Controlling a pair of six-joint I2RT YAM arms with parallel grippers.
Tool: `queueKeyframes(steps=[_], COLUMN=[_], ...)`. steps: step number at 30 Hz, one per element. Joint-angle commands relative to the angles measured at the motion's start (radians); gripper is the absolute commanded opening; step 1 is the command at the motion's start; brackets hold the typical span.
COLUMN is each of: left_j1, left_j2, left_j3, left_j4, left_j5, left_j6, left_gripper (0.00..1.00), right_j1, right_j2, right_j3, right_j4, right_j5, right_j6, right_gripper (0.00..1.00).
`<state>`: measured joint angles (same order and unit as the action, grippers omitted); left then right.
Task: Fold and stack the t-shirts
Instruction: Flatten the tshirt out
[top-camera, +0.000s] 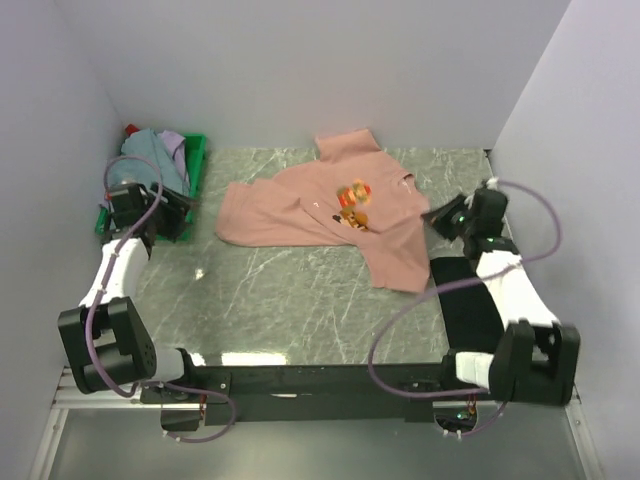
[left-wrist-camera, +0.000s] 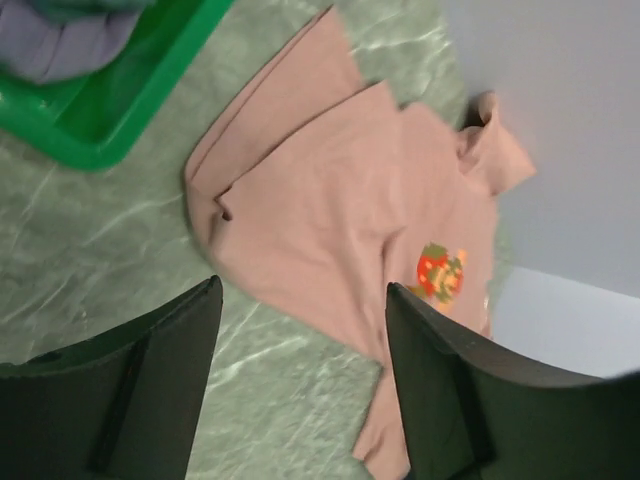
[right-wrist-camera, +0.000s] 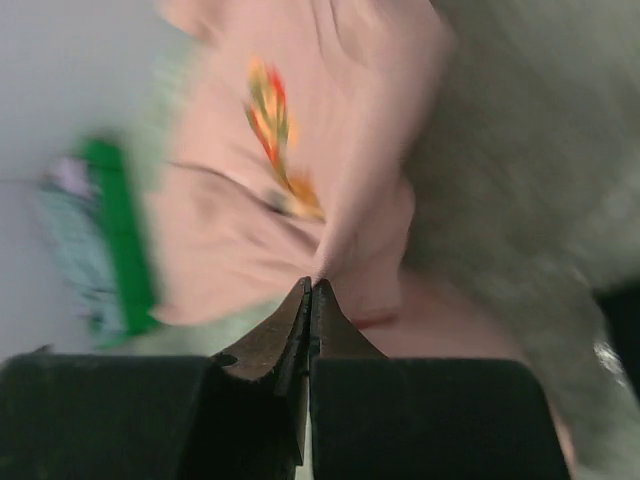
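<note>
Marble top (top-camera: 300, 310), shirt (top-camera: 320, 205) at right tool (top-camera: 433, 216) (pinched)

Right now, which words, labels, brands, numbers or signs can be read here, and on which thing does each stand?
None can be read.
The chest print on the salmon-pink t-shirt is a pixel figure without letters.
The green crate shows no label; the right wrist view is blurred.

table (top-camera: 300, 310) | marbled green | on it: salmon-pink t-shirt (top-camera: 320, 205), black t-shirt (top-camera: 465, 300), green crate (top-camera: 196, 160)
</note>
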<state>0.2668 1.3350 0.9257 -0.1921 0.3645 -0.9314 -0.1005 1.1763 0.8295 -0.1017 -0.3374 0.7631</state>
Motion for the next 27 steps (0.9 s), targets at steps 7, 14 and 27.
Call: queueKeyframes(steps=[7,14,27], left_j1=[-0.288,-0.457,-0.526], left_j2=[0.033,0.390,0.944], left_j3=[0.086,0.462,1.124], left_j4=[-0.072,-0.309,-0.466], left_j5=[-0.352,-0.695,-0.776], left_j6=[0.020,-0.006,0.075], left_gripper=[0.53,0.37,0.45], right_j1=[-0.007,-0.005,-0.005], right_j2=[0.134,0.134,0.169], right_j3=[-0.083,-0.113,-0.125], right_j4=[0.077,0.100,0.174], right_j5=[-0.028,-0.046,-0.095], right_j6=[-0.047,-0.038,-0.027], right_gripper=[0.00,0.00,0.00])
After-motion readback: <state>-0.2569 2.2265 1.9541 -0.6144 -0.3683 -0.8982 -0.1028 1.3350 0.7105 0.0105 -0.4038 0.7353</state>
